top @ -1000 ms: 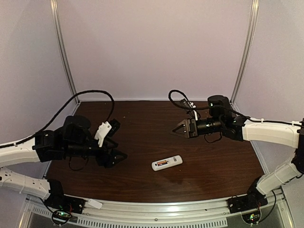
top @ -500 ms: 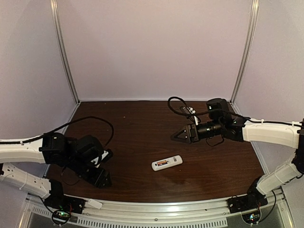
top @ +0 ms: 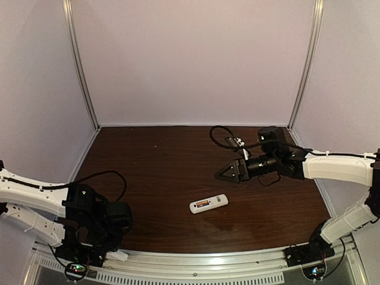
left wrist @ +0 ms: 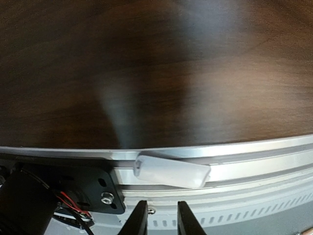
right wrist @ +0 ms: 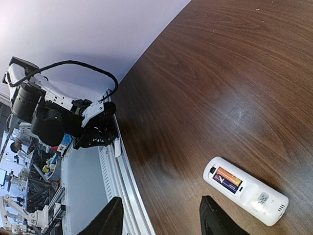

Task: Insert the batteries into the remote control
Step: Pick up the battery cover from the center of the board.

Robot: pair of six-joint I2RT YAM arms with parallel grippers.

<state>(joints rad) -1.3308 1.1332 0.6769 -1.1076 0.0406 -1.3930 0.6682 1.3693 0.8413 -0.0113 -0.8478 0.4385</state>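
The white remote control [top: 208, 203] lies back-up on the brown table [top: 166, 166], right of centre. Its bay is uncovered and holds two batteries [right wrist: 226, 178], one orange, one dark purple, side by side. My right gripper [top: 222, 173] hovers open above and behind the remote [right wrist: 244, 191], with nothing between its fingers. My left gripper [left wrist: 162, 221] hangs over the near-left table edge, pointing at the metal rail. Its jaws stand a narrow gap apart and hold nothing. A small loose white cover piece [left wrist: 171, 171] rests on the rail just beyond its fingertips.
An aluminium rail [top: 196, 258] runs along the near edge, with the black arm base plates [left wrist: 73, 188] bolted on it. Pale walls and two metal posts [top: 80, 65] close the back and sides. The cover piece [top: 117, 255] sits by the left base.
The left arm has pulled back from the table's left middle to the near-left corner, and its jaws have narrowed. The right gripper dipped slightly towards the remote. The remote has not moved.
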